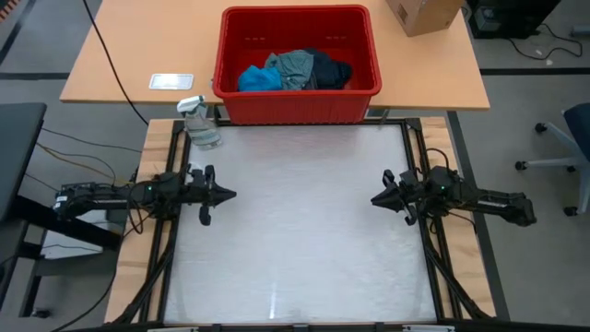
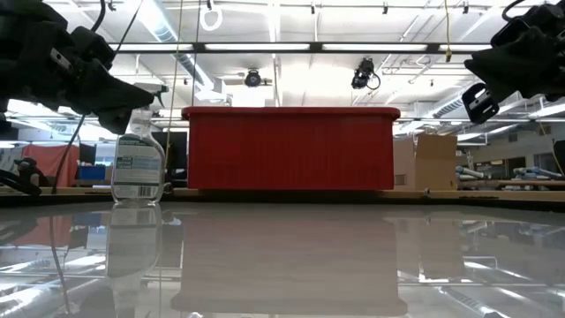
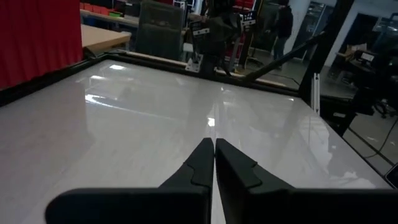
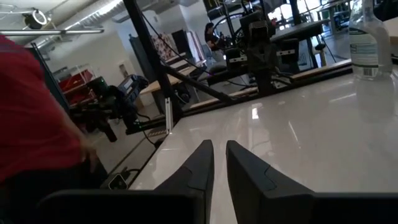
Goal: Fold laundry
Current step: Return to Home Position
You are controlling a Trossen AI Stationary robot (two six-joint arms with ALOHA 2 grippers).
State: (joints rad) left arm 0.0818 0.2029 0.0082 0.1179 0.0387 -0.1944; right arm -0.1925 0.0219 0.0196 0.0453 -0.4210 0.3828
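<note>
Laundry [image 1: 295,70] was seen heaped in the red bin [image 1: 297,101] at the upper centre of the high view, on the wooden surface [image 1: 129,46] beyond the white surface [image 1: 295,231]. At mid-left, the left end effector [image 1: 224,194] was held with fingers pressed together, gripping nothing. At mid-right, the right end effector [image 1: 376,197] was seen slightly parted, empty. A spray bottle [image 1: 200,124] was stood at the bin's lower left corner.

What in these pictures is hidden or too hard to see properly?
- Clothes in the red bin: the high view shows only the top of the heap; in the low view the bin's wall hides them all.
- Spray bottle: its label is too small to read.
- Cardboard box: cut off by the high view's top edge.
- Small white card: too small to identify.
</note>
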